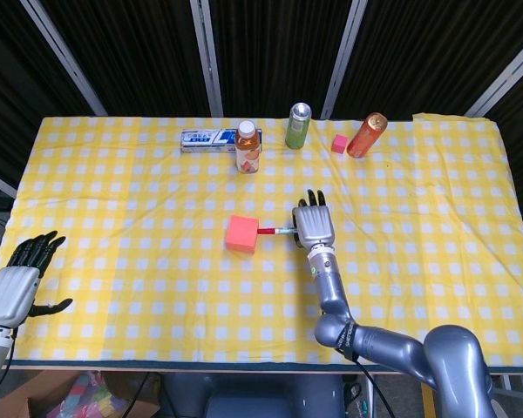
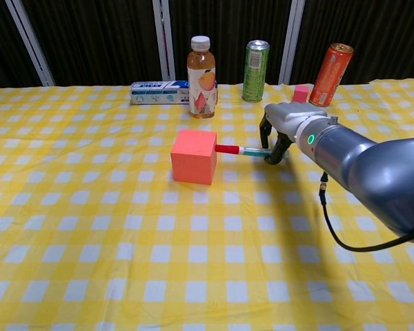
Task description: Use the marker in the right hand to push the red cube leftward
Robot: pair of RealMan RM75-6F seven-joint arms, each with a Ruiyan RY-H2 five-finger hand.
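Observation:
The red cube (image 1: pixel 242 233) (image 2: pixel 193 156) sits near the middle of the yellow checked table. My right hand (image 1: pixel 313 225) (image 2: pixel 281 127) is just to its right and grips a marker (image 1: pixel 275 232) (image 2: pixel 239 150) held level. The marker's red cap touches the cube's right face. My left hand (image 1: pixel 19 279) hangs off the table's front left corner, fingers apart and holding nothing; the chest view does not show it.
Along the back edge stand a blue-and-white box (image 1: pixel 208 138) (image 2: pixel 159 92), an orange drink bottle (image 1: pixel 247 146) (image 2: pixel 202 67), a green can (image 1: pixel 298 125) (image 2: pixel 255 61), a small pink cube (image 1: pixel 338 144) (image 2: pixel 301 94) and an orange can (image 1: pixel 366 134) (image 2: pixel 330 65).

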